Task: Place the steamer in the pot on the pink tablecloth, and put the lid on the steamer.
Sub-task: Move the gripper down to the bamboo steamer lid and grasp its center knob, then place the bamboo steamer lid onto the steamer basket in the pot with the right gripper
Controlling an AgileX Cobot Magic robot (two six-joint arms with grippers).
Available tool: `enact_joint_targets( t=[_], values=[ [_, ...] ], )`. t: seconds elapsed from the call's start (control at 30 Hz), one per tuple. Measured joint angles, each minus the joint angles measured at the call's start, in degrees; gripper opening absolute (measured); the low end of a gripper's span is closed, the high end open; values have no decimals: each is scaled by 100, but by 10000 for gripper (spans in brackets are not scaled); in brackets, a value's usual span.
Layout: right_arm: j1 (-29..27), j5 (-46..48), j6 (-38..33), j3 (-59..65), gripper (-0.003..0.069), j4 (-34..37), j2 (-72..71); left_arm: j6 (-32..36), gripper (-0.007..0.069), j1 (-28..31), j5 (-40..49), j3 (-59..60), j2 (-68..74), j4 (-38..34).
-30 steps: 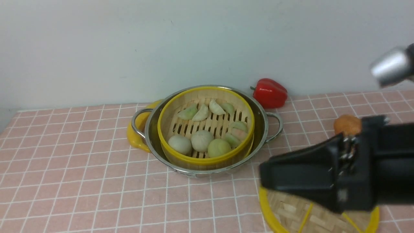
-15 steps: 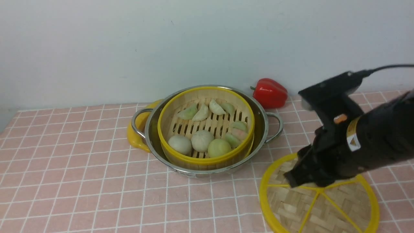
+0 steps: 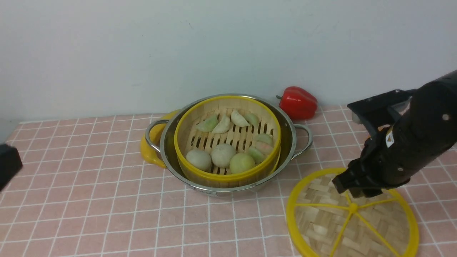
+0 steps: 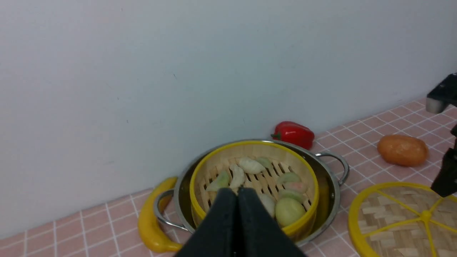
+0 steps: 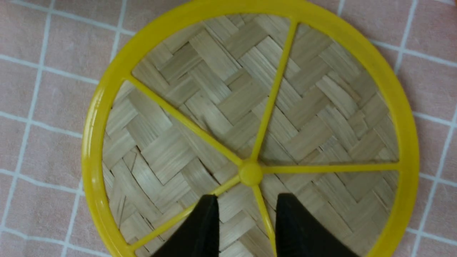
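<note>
Near the centre of the front view, the steamer (image 3: 227,175) sits inside the pot (image 3: 167,146), its toy buns (image 3: 223,155) and dumplings (image 3: 238,118) uncovered. The pot stands on the pink tablecloth (image 3: 117,200), with a yellow banana (image 3: 152,151) just beside its left side and a red pepper (image 3: 298,102) near its upper right. At the lower right lies the lid (image 3: 353,221), flat on the cloth, its knob facing up; the right hand (image 3: 357,187) hangs over its upper part. A dark piece of the left arm (image 3: 8,166) enters at the left edge. In the left wrist view, the fingers of the left hand (image 4: 237,194) are together, with nothing between them, in front of the steamer; a brown bread-like item (image 4: 402,150) rests on the cloth near the lid. In the right wrist view, the right hand's fingertips stand apart above the lid, with nothing between them but a view of the weave, close to the knob (image 5: 250,172).
</note>
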Motion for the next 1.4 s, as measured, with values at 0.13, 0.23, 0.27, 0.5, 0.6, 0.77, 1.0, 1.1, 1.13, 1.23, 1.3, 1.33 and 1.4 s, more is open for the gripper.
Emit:
enact_joint_targets(
  t=[0.13, 0.23, 0.27, 0.5, 0.6, 0.77, 1.0, 1.1, 1.13, 1.23, 1.3, 1.33, 1.4],
  values=[
    [0, -60, 1, 0, 243, 4, 390, 0, -22, 0, -56, 407, -151, -146],
    [0, -154, 36, 0, 243, -73, 580, 6, -22, 0, -62, 458, -153, -280],
    [0, -155, 41, 0, 243, -86, 594, 6, -22, 0, -71, 458, -153, -285],
    [0, -284, 139, 0, 243, -219, 899, 18, -19, 0, -212, 458, -164, -375],
    [0, -337, 139, 0, 242, -219, 1025, 18, -19, 0, -212, 458, -164, -375],
    [0, -344, 133, -6, 143, -221, 1086, 18, -19, 0, -212, 458, -164, -375],
    [0, 737, 128, -400, 146, -353, 775, 18, -14, 0, -212, 458, -164, -380],
    [0, 1565, 105, -1034, 146, -387, 492, 18, -9, 0, -212, 458, -164, -380],
    [0, 1702, 88, -1309, 146, -387, 437, 18, -8, 0, -212, 458, -164, -380],
    [17, 1780, -29, -2099, 146, -374, 463, 18, -8, 0, -207, 458, -164, -380],
    [74, 1785, -74, -2554, 146, -334, 600, 18, -8, 0, -207, 458, -164, -380],
    [128, 1798, -105, -2904, 146, -297, 741, 18, -8, 0, -207, 458, -164, -375],
    [245, 1798, -147, -3487, 146, -217, 1057, 18, -8, 0, -201, 458, -164, -375]
  ],
)
